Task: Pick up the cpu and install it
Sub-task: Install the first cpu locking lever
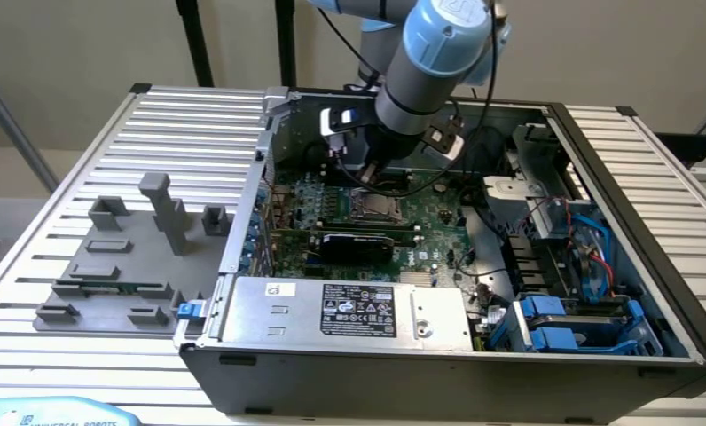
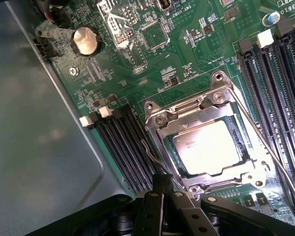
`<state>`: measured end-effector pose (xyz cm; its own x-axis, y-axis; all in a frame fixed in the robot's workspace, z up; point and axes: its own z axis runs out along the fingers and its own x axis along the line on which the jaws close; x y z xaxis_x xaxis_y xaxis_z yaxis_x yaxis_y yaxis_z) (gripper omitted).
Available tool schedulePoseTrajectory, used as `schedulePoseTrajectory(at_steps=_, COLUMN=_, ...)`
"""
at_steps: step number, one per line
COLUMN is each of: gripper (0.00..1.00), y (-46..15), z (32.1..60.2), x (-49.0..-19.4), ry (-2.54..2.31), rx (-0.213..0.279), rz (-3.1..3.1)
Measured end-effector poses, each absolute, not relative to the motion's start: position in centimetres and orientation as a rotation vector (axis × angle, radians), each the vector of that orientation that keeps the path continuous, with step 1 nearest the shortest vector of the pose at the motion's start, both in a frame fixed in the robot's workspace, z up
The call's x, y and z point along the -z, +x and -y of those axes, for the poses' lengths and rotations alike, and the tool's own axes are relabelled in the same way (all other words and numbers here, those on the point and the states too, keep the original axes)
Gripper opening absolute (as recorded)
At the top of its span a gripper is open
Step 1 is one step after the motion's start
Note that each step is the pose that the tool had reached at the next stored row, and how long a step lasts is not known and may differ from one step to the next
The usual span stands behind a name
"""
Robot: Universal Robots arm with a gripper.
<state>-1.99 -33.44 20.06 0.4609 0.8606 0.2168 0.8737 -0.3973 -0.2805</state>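
Wrist view looks down on the green motherboard (image 2: 187,49), where the cpu (image 2: 212,147) lies flat inside its socket (image 2: 206,142), its pale silvery top facing up and framed by the shiny metal bracket. The gripper (image 2: 163,189) shows at the edge of that picture as black linkage, its fingers (image 2: 163,183) drawn together into one narrow dark tip with no gap between them and nothing held. That tip sits just beside one corner of the socket frame, near the cpu but apart from it; the chip lies a little way off from the fingertips, not under them and not between them. A thin wire lever (image 2: 265,142) runs along one side of the socket. Black memory slots (image 2: 125,147) flank the socket on one side, with more slots (image 2: 275,73) on the other. A round coin battery (image 2: 84,40) sits farther off on the board, near the grey metal wall of the case.

Exterior view shows the open computer case (image 1: 448,364) resting on a ribbed metal table (image 1: 93,160). The arm (image 1: 430,67) reaches down into the case, and the gripper (image 1: 371,177) hangs close above the socket (image 1: 374,204) in the middle of the board. Toward the exterior view's left, grey plastic blocks (image 1: 129,257) stand on the table, close beside the case.
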Motion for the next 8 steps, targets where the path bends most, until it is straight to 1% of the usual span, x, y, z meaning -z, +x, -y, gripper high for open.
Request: schedulePoseTrajectory(at_steps=8, gripper=0.11, y=-1.84, z=33.48, x=-20.01, ry=-2.364, rx=0.05, rz=1.468)
